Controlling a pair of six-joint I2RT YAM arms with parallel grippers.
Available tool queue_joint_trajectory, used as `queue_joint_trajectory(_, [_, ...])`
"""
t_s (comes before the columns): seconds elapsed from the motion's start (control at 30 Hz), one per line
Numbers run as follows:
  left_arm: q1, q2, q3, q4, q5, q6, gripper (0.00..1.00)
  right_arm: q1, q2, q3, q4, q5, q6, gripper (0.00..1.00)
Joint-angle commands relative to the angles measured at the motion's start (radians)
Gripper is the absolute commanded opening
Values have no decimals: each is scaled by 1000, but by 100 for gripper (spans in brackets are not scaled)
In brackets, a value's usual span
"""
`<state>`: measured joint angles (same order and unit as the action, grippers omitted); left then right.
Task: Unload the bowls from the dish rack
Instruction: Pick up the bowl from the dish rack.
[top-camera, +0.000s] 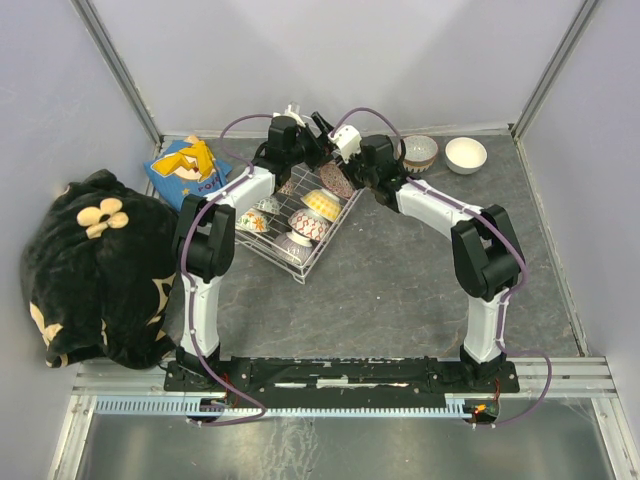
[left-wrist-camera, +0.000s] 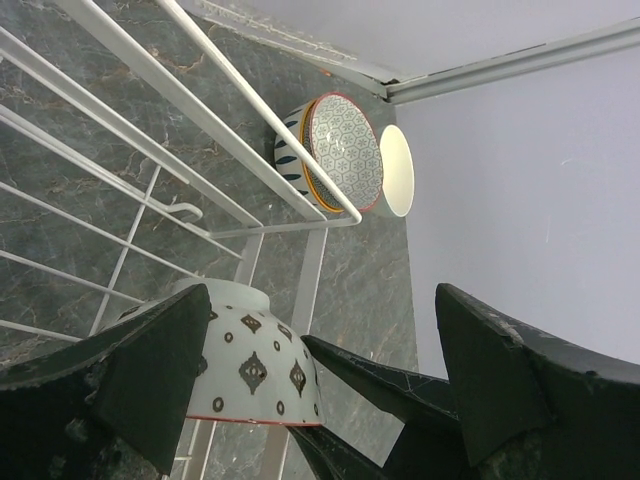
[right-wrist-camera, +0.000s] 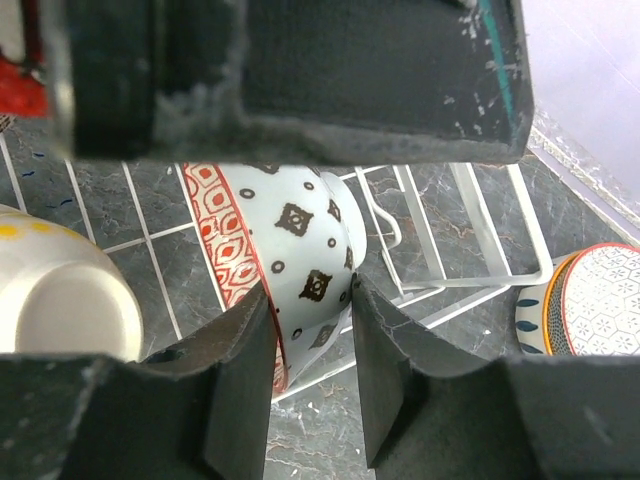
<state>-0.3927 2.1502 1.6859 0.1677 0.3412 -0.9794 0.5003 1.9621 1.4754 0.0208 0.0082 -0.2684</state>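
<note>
The white wire dish rack stands tilted mid-table with several bowls in it, among them a yellow one and a striped one. My right gripper is closing on the wall of a white bowl with brown diamonds and a red rim, one finger inside the rim and one outside. That bowl sits at the rack's far corner. My left gripper hangs wide open just above it, holding nothing. In the top view the left gripper and right gripper meet over the rack's back end.
A patterned bowl and a plain white bowl sit on the table at back right, beyond the rack. A black plush toy and a blue box lie at left. Walls close in on three sides.
</note>
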Motion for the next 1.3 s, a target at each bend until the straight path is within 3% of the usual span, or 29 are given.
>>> queue_joint_trajectory(0.0, [-16, 26, 27, -25, 47, -67, 99, -6, 13, 56, 12, 29, 20, 40])
queue_joint_trajectory(0.8, [-22, 77, 77, -25, 45, -83, 99, -14, 73, 92, 6, 54, 41, 23])
queue_joint_trajectory(1.13, [-20, 60, 93, -35, 26, -78, 99, -29, 77, 106, 8, 79, 68, 2])
queue_joint_trajectory(1.27, [-14, 43, 86, -33, 6, -80, 99, -51, 62, 93, 25, 47, 103, 1])
